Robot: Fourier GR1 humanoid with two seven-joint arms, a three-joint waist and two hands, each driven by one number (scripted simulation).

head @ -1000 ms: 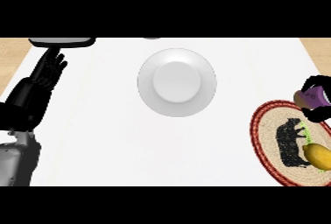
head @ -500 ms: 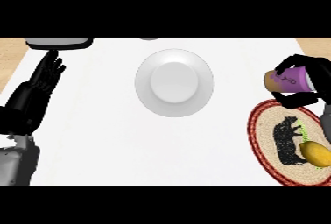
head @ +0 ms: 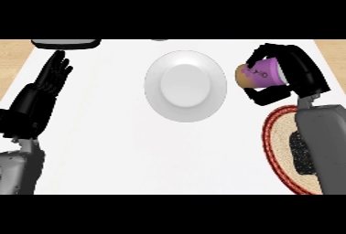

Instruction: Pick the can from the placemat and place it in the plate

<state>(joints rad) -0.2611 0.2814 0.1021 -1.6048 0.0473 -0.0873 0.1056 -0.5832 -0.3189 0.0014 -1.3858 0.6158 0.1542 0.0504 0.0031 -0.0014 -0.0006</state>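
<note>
A purple can (head: 260,75) with a tan end lies on its side in my right hand (head: 294,73), whose fingers and thumb curl round it. The can hangs above the counter just right of the white plate (head: 185,85), its tan end pointing at the plate's rim. The round woven placemat (head: 280,151) with a red border lies at the lower right, mostly hidden under my right forearm. My left hand (head: 47,84) rests open at the left edge, fingers straight and pointing up.
A dark-rimmed object (head: 65,43) sits at the counter's top left corner. Wooden floor shows past both side edges of the white counter (head: 135,151). A black patch (head: 302,153) shows on the placemat beside my forearm.
My right hand has carried the can up and left, away from the placemat and closer to the plate. My forearm now covers much of the mat. The left hand has stayed put.
</note>
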